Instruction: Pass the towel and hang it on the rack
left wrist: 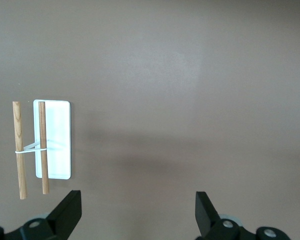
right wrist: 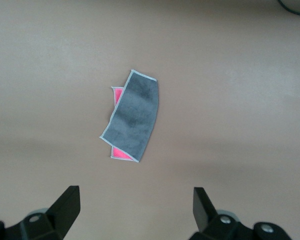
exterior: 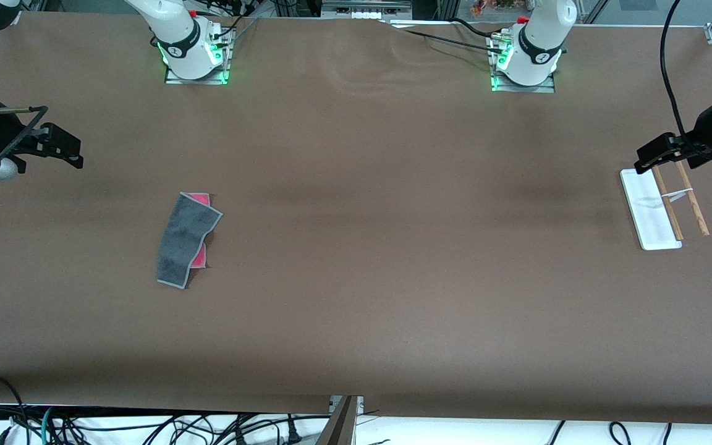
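Observation:
The towel (exterior: 186, 241) lies folded on the table toward the right arm's end, dark grey face up with pink showing at two edges; it also shows in the right wrist view (right wrist: 135, 117). The rack (exterior: 652, 213) stands toward the left arm's end: a white base and two wooden rods (exterior: 693, 198) joined by a white crosspiece. It also shows in the left wrist view (left wrist: 57, 135). My right gripper (exterior: 68, 151) (right wrist: 135, 200) hangs open and empty above the table, apart from the towel. My left gripper (exterior: 652, 154) (left wrist: 137, 205) hangs open and empty beside the rack.
The brown table cover (exterior: 393, 247) is bare between towel and rack. Both arm bases (exterior: 195, 55) (exterior: 526, 62) stand along the edge farthest from the front camera. A black cable (exterior: 671, 93) hangs by the left arm. Loose cables (exterior: 146, 426) lie below the nearest edge.

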Robot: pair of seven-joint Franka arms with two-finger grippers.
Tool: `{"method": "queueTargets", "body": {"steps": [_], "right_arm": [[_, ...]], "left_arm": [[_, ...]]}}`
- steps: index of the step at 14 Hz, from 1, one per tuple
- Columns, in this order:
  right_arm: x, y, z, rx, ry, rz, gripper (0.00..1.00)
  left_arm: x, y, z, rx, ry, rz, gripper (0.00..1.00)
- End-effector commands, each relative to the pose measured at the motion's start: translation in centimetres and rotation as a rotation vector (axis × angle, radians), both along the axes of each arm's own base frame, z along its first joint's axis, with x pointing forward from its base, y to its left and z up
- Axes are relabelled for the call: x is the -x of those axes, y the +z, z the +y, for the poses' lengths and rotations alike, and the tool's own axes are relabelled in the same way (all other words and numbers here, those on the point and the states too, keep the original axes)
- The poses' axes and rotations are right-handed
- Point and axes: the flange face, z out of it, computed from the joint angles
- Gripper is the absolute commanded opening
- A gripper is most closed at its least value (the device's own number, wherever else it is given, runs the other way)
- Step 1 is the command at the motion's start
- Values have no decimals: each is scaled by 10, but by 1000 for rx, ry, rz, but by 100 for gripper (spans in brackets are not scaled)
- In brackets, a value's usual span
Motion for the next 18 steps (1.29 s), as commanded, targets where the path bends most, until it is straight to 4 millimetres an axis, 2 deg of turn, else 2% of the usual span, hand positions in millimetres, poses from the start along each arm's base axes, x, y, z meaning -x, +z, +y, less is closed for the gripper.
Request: {"method": "queueTargets", "body": {"steps": [1,4,7,9,12,16,17,18], "right_arm": [[-12,-15,-2,7,11,12,100],[-30,-29,0,2,16,-38,100],[-57,-67,0,2,18,-59,100],[-82,-117,2,-7,19,-56,100],[-103,-169,7,-4,25,-64,100],[-135,-256,13,-17,29,-140,100],[-140,-276,18,-24,34,-161,100],[-143,-293,32,-32,38,-175,100]], "left_arm": [[4,5,0,-26,-18,-13,100],[4,5,0,-26,-18,-13,100],[4,5,0,-26,-18,-13,100],[5,6,0,-26,-18,-14,100],[4,5,0,-26,-18,-13,100],[4,5,0,-24,-18,-13,100],[4,5,0,-24,-18,-13,100],[4,5,0,-24,-18,-13,100]]}}
